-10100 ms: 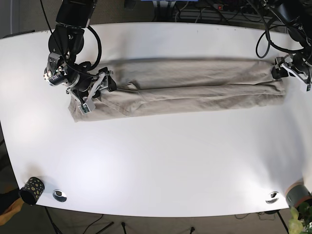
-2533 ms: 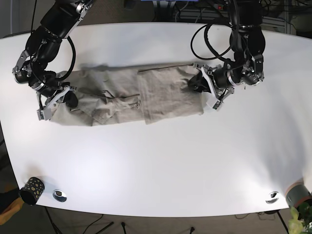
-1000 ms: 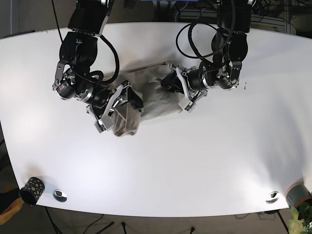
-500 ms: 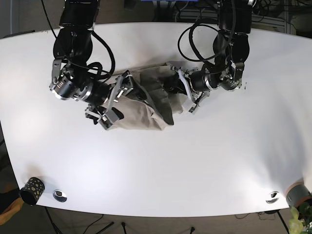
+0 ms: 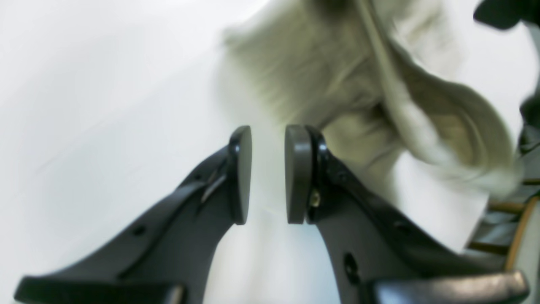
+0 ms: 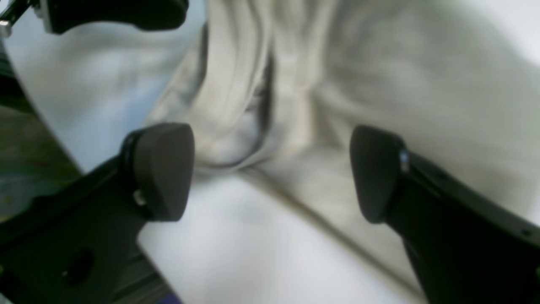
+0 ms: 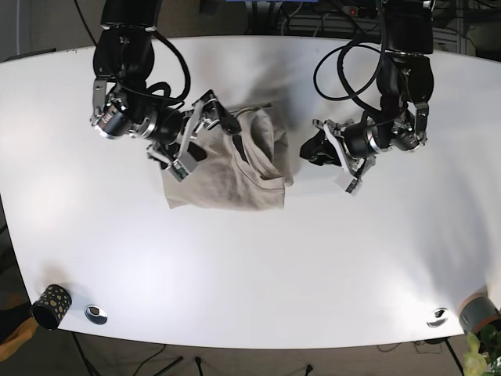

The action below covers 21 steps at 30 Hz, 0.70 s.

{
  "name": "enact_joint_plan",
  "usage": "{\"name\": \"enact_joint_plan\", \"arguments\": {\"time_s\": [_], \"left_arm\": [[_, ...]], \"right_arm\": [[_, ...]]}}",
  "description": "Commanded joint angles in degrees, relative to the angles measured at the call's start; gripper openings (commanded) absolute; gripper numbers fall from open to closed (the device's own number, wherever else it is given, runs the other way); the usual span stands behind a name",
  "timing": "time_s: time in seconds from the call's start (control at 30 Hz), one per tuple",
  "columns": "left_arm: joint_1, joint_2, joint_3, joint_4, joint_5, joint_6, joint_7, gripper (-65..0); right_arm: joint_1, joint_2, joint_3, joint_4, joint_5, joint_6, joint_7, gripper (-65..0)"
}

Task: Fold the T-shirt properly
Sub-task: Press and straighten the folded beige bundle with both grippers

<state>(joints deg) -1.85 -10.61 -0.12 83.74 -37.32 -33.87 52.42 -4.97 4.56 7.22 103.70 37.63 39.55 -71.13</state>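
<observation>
The beige T-shirt [image 7: 231, 168] lies on the white table [image 7: 258, 258] as a compact, roughly square bundle with a rumpled top layer. My right gripper [image 7: 213, 125] hovers over the bundle's upper left part. In the right wrist view its fingers [image 6: 162, 169] stand wide apart, open [image 6: 270, 173], with creased T-shirt cloth [image 6: 379, 84] below them. My left gripper [image 7: 322, 150] sits just right of the bundle, off the cloth. In the left wrist view it [image 5: 268, 173] is open by a narrow gap with only bare table between the pads [image 5: 297, 173], and the T-shirt [image 5: 337, 76] lies beyond.
A dark speckled cup [image 7: 51, 304] and a metal cap [image 7: 95, 314] sit at the front left corner. Another metal cap [image 7: 437, 317] and a grey roll [image 7: 477, 312] are at the front right. Cables hang behind the table's far edge.
The shirt went from a long strip to a compact bundle. My left gripper has let go and drawn back to the right, off the cloth. My right gripper has opened over the bundle.
</observation>
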Motion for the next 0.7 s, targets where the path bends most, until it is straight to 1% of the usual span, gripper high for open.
{"name": "enact_joint_plan", "arguments": {"time_s": [0.0, 0.03, 0.1, 0.23, 0.33, 0.43, 0.47, 0.57, 0.67], "left_arm": [[-1.1, -1.9, -0.4, 2.0, -1.1, -0.3, -1.2, -52.8], [-1.1, -2.9, -0.4, 2.9, -1.1, -0.3, -1.2, -52.8], [-1.1, -3.8, -0.4, 4.0, -1.0, -0.3, -1.2, -52.8], [-1.8, -4.7, -0.4, 5.3, -0.7, -0.1, -1.2, -52.8], [-3.5, -5.5, 0.1, 5.0, -0.6, -0.1, -1.2, -52.6], [-5.0, -5.3, 2.4, 4.8, -0.6, -0.1, -1.2, -52.5], [-5.6, -5.3, 3.8, 4.8, -0.6, -0.1, -1.2, -52.5], [-7.8, -4.6, 7.9, 4.7, 0.4, 0.0, -1.2, -52.5], [-8.7, -0.8, 11.4, 4.7, 5.0, 0.0, -1.2, -52.5]], "right_arm": [[0.0, -1.5, -2.3, -1.0, 1.4, 0.45, 1.1, -10.3], [-0.1, -2.3, -4.5, -2.4, 1.4, 0.45, 1.2, -10.3], [0.0, -2.9, -7.2, -4.1, 1.3, 0.45, 1.9, -10.3], [0.1, -3.0, -10.3, -4.8, 1.4, 0.45, 4.1, -10.3], [1.2, -2.7, -8.6, -4.1, 1.4, 0.45, 5.2, -10.5], [2.2, -0.6, -3.3, -2.8, 1.4, 0.45, 5.2, -10.8], [2.3, -0.1, -1.6, -2.7, 1.4, 0.45, 5.2, -11.9], [5.5, 1.6, 3.8, -3.3, 1.1, 0.45, 5.3, -20.5], [8.8, 3.0, 6.4, -7.0, 0.8, 0.45, 5.3, -34.6]]}}
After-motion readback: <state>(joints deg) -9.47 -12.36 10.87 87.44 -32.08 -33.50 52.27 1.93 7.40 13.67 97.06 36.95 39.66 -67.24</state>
